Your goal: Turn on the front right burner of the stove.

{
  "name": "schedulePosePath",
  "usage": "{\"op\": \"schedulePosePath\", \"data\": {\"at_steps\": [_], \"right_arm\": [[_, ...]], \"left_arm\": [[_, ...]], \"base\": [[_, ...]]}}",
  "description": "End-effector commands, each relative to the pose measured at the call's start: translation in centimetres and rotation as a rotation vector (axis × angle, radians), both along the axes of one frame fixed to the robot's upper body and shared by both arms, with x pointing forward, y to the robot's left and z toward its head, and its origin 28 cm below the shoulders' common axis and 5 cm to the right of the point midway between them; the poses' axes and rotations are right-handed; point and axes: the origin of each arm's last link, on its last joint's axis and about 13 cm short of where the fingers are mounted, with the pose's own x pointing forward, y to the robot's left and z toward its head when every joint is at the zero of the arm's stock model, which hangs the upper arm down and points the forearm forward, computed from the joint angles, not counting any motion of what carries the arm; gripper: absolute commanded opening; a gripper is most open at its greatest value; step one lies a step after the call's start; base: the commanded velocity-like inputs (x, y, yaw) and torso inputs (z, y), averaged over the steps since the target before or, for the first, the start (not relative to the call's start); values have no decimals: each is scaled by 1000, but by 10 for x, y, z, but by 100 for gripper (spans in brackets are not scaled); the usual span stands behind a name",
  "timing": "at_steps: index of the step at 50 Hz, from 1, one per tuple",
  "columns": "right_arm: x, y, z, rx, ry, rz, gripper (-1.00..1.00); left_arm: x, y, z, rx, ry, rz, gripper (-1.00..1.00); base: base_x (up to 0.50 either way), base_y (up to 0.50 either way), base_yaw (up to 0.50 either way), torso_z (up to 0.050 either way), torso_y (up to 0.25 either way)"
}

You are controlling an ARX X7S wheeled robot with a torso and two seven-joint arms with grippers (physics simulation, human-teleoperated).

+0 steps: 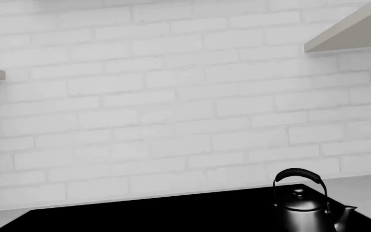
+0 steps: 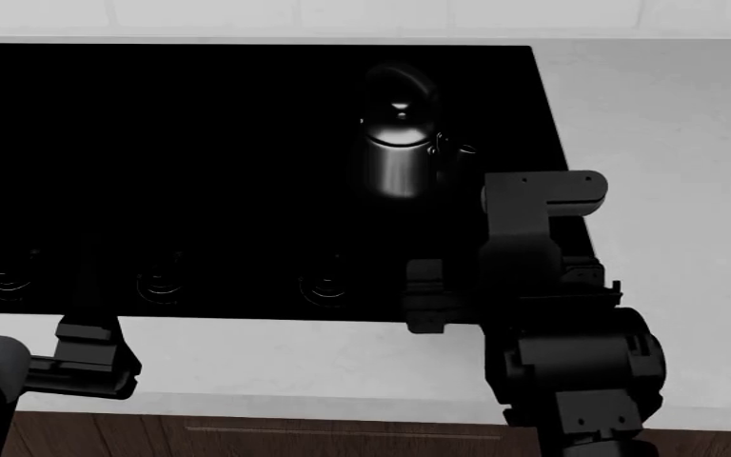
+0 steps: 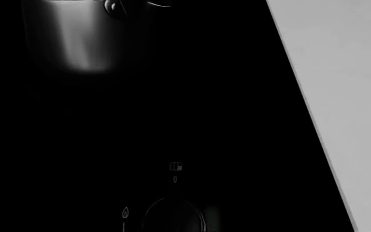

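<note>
A pale grey worktop (image 2: 670, 114) runs beneath a white brick wall (image 1: 172, 96). Set into it is the stove (image 2: 187, 143), a wide glossy black cooktop. A shiny dark kettle (image 2: 398, 143) stands on the stove's far right part.

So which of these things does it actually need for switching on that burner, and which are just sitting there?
Needed:
- stove
- the knob seen in the right wrist view, under the right gripper
- other knobs, only to tell apart

Just there:
- kettle on the stove
- counter
- brick wall, shelves
- left gripper, idle at the counter edge
</note>
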Motion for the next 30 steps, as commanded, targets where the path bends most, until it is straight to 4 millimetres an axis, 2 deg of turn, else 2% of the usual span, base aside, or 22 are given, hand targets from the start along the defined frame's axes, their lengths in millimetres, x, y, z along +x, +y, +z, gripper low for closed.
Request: {"op": "schedulePosePath", "data": {"at_steps": [1,20,21,30], "right_arm": [[1,1,-9,9,24,6,100],[-1,-1,-18,19,43,-1,100],[-1,-1,-19,22,45,-7,-100],[-4,-1,-18,12,33,10,-100]], "left_arm": [[0,0,0,-2,-1,-1,100],[0,0,0,-2,0,-4,100],[0,0,0,-3,-1,-3,100],[0,0,0,-3,-1,-3,100]], "base": [[0,0,0,0,0],[1,0,0,0,0],[0,0,0,0,0],[-5,0,0,0,0]]}}
